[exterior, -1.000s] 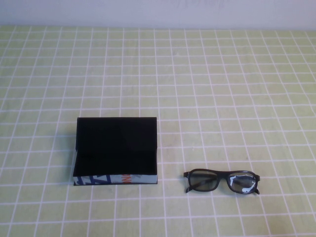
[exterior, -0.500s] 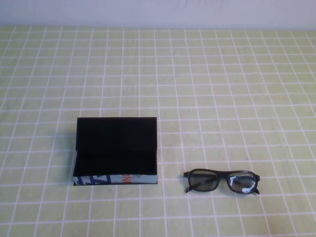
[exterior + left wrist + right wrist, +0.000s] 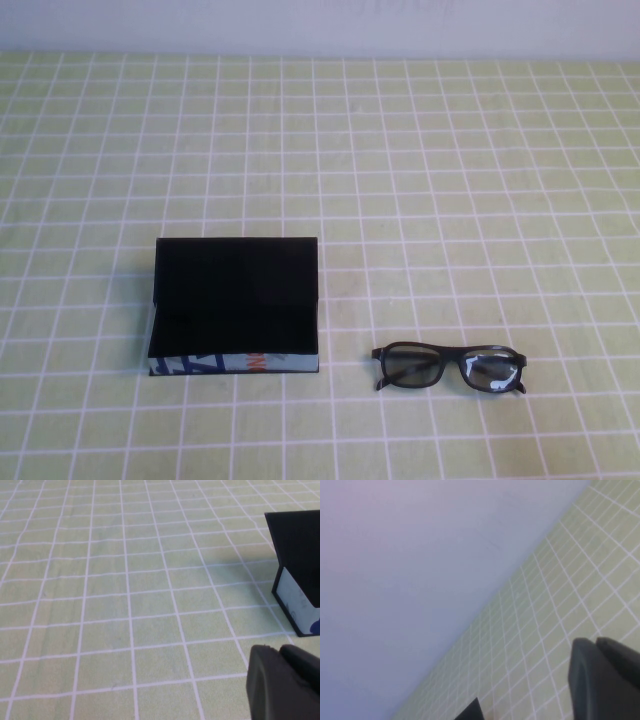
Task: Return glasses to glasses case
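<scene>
The glasses case [image 3: 237, 290] is a black box on the left of the table, its lid flipped open, with a white, blue and orange printed front edge [image 3: 232, 363]. The black-framed glasses [image 3: 449, 367] lie folded on the cloth to its right, apart from it. Neither arm shows in the high view. In the left wrist view my left gripper [image 3: 280, 650] is shut and empty, low over the cloth, with one end of the case [image 3: 299, 560] a short way off. In the right wrist view my right gripper [image 3: 595, 641] is shut and empty, facing the wall.
A green cloth with a white grid [image 3: 400, 180] covers the table. A pale wall [image 3: 420, 555] rises behind its far edge. A small dark shape [image 3: 470, 711] sits at the edge of the right wrist view; I cannot tell what it is.
</scene>
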Motion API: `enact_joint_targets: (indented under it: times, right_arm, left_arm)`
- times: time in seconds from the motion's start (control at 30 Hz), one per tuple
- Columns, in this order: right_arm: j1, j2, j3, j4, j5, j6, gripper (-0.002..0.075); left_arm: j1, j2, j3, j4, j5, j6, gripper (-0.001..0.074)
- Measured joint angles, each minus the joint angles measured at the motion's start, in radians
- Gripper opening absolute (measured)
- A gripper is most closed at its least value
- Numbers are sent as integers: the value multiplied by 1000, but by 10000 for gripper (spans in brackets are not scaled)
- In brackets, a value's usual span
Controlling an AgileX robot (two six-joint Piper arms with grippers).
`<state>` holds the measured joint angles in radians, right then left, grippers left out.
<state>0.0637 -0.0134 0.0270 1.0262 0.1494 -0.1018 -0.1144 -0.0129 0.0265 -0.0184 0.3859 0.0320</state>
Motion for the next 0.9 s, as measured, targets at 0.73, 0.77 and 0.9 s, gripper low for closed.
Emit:
enact_joint_targets:
  times: [0.73,0.77,0.9]
  right_arm:
    - [0,782,-557,-336,778,-228,-11]
    - [0,815,-576,-347,796,-247,-11]
    - [0,957,-659,-386,847,-312,-11]
  left_arm:
    - [0,0,0,0,0,0,-2]
    - [0,0,0,0,0,0,-2]
    - [0,0,0,0,0,0,-2]
